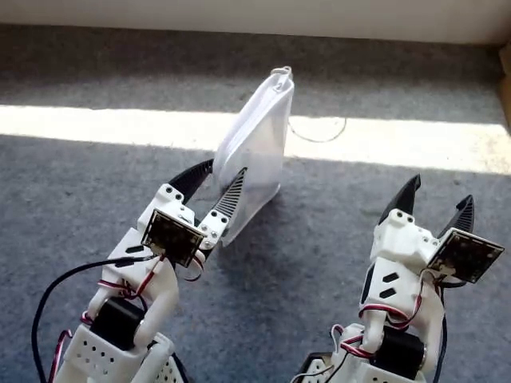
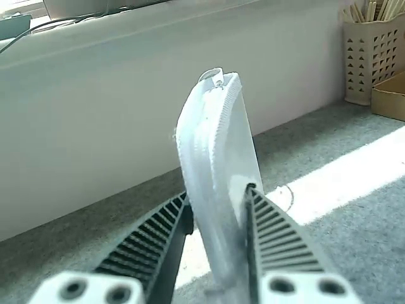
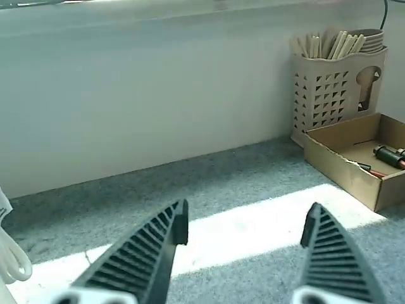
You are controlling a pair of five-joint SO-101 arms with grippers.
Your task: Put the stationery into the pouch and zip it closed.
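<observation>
Between the fingers of your left pincer [image 1: 227,169], the white pouch [image 1: 259,136] stands clamped on edge, its zip seemingly run shut, while your right pincer [image 1: 441,190] gapes empty well aside, so likely only letting go is left.

**Three cameras, one pouch in the middle**

High camera first: up behind both arms, looking down over the grey bench [image 1: 96,207], the pouch [image 1: 259,144] just ahead. Now the left wrist camera, tucked behind the left hand [image 2: 217,194], very close on the pouch, facing the pale wall [image 2: 95,114] beyond it. Right wrist camera rides low behind the right hand [image 3: 248,209], facing that same wall. Both wrist views catch the slotted basket [image 2: 373,57] and cardboard box [image 2: 391,95], off to one side of the pouch.
</observation>
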